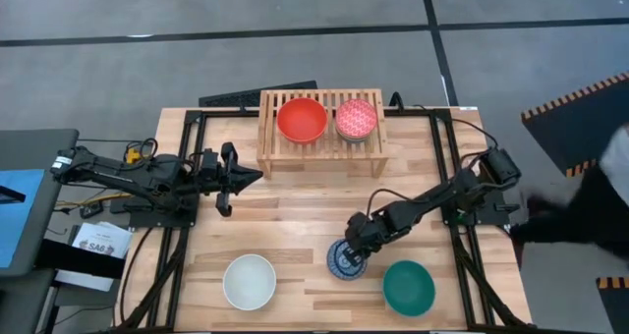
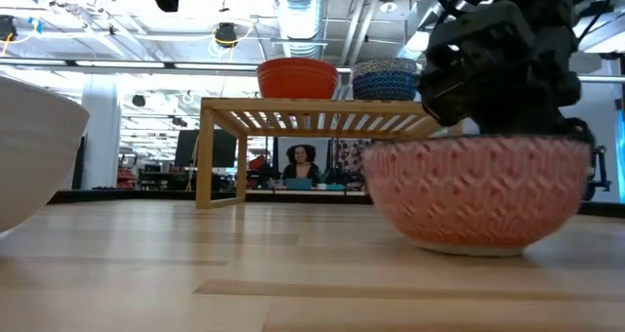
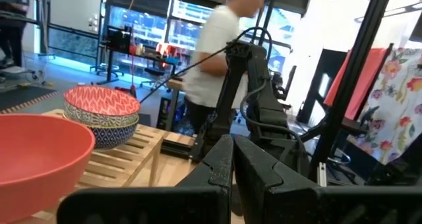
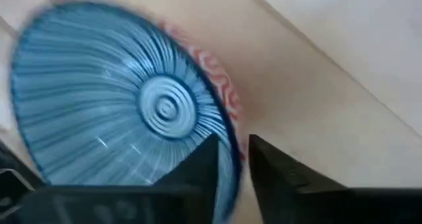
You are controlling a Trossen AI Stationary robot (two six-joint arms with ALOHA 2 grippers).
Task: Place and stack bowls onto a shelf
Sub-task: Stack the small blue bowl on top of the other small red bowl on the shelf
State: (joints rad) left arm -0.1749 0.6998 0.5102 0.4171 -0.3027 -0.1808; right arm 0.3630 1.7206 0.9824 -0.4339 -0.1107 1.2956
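Plank table in an open workshop, wooden shelf (image 1: 320, 138) at its twelve o'clock edge carrying the red bowl (image 1: 302, 119) and a patterned stack.

The right gripper (image 1: 360, 244) straddles the rim of the blue-striped bowl (image 1: 346, 260) at six o'clock, fingers narrowed, one inside, one outside; the shelf lies toward twelve from it. The left gripper (image 1: 232, 178), pinched shut and empty, waits at nine o'clock.

A person in a white top (image 3: 221, 46) stands beyond the table (image 1: 295, 216).
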